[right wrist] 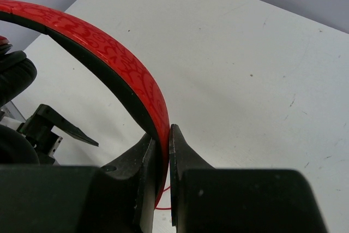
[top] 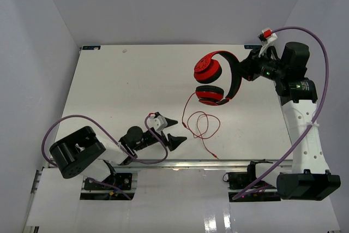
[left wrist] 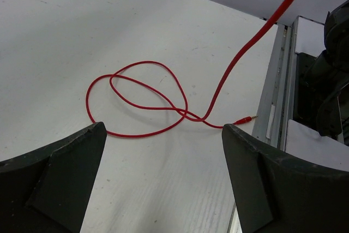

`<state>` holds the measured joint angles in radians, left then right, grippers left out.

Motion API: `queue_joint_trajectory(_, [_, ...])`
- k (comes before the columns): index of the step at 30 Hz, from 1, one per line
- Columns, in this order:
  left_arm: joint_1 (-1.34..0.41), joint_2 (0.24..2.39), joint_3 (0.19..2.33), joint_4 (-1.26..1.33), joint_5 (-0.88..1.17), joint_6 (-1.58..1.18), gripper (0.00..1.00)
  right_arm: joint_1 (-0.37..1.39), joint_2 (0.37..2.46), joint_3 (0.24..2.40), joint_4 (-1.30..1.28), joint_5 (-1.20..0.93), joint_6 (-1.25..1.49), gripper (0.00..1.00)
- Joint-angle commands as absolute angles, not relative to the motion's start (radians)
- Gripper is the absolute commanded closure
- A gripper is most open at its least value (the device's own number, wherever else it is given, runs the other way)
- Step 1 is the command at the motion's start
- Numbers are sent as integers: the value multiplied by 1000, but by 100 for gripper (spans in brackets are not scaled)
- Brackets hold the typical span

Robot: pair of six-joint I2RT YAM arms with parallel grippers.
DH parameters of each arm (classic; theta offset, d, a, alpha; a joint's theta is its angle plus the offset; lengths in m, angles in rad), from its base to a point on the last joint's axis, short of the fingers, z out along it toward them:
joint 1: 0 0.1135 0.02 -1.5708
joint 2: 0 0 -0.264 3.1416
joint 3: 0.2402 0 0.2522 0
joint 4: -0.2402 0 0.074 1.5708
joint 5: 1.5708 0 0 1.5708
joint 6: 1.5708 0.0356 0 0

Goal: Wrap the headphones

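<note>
The red headphones (top: 215, 77) with black ear pads hang in the air over the table's right half, held by the headband. My right gripper (top: 245, 70) is shut on the headband (right wrist: 136, 88), its two fingers pinching the red band from both sides. The thin red cord (top: 200, 124) drops from the lower ear cup and lies in loose loops on the table, its plug (left wrist: 248, 118) near the front rail. My left gripper (top: 173, 132) is open and empty, low over the table just left of the cord loops (left wrist: 142, 99).
The white table (top: 120, 91) ends at a metal rail (top: 218, 163) along the front. Purple robot cables (top: 316, 69) arc beside each arm. Grey walls enclose the back and sides.
</note>
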<state>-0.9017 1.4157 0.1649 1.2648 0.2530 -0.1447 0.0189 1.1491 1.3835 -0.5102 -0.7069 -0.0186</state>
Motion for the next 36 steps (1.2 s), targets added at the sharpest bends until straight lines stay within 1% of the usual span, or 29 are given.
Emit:
queue_joint_trajectory(1, [-941, 1460, 182, 1371, 254, -166, 2, 12, 1150, 1445, -475, -732, 60, 92])
queue_joint_trajectory(6, [-988, 1579, 257, 1403, 197, -137, 2, 12, 1156, 1459, -465, -743, 106, 92])
queue_joint_trajectory(12, [-1004, 1712, 324, 1553, 172, -160, 2, 12, 1143, 1519, -468, -764, 144, 92])
queue_joint_trajectory(15, [-1014, 1789, 364, 1617, 164, -174, 4, 12, 1138, 1529, -469, -762, 155, 92])
queue_joint_trajectory(16, [-1017, 1805, 375, 1628, 154, -178, 6, 12, 1137, 1529, -469, -763, 157, 92])
queue_joint_trajectory(20, [-1019, 1856, 434, 1665, 115, -214, 26, -5, 1133, 1511, -468, -773, 170, 92])
queue_joint_trajectory(21, [-1019, 1867, 440, 1684, 108, -224, 30, -14, 1131, 1509, -468, -773, 172, 92])
queue_joint_trajectory(22, [-1019, 1878, 440, 1716, 100, -238, 31, -19, 1128, 1509, -468, -773, 173, 92])
queue_joint_trajectory(23, [-1019, 1888, 440, 1768, 98, -249, 30, -21, 1126, 1509, -469, -772, 173, 92])
queue_joint_trajectory(28, [-1019, 1905, 444, 1819, 160, -299, 18, -28, 1126, 1503, -469, -766, 172, 92])
queue_joint_trajectory(33, [-1020, 1894, 420, 1821, 278, -307, 17, -32, 1130, 1499, -469, -758, 164, 92])
queue_joint_trajectory(36, [-1022, 1874, 406, 1819, 309, -299, 16, -34, 1132, 1490, -469, -756, 161, 92])
